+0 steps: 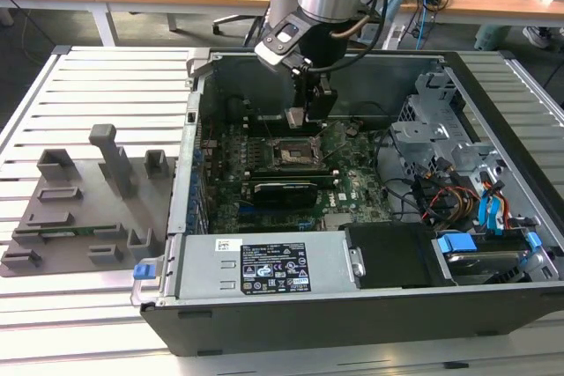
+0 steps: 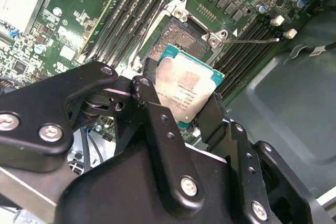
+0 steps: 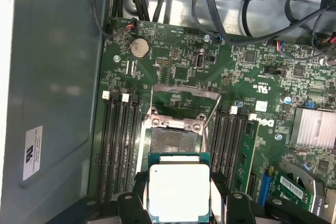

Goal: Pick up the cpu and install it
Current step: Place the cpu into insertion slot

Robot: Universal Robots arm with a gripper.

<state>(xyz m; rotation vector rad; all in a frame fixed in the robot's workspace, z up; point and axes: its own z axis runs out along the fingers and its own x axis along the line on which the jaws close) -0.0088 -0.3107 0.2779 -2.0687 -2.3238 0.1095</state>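
cpu (image 2: 189, 85): silver-grey top, teal-green rim. motherboard (image 3: 178, 72): green. memory slots (image 3: 118, 145): black. gripper (image 2: 181, 92): black. tray (image 1: 84, 213): grey. table (image 1: 106, 77): pale grey, slatted.

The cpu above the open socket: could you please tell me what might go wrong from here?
1. The gripper pinches the cpu by two opposite edges; it could slip or tilt.
2. The socket lies open with contacts exposed; a misaligned descent might damage them.
3. The raised load plate stands close by and could be struck.
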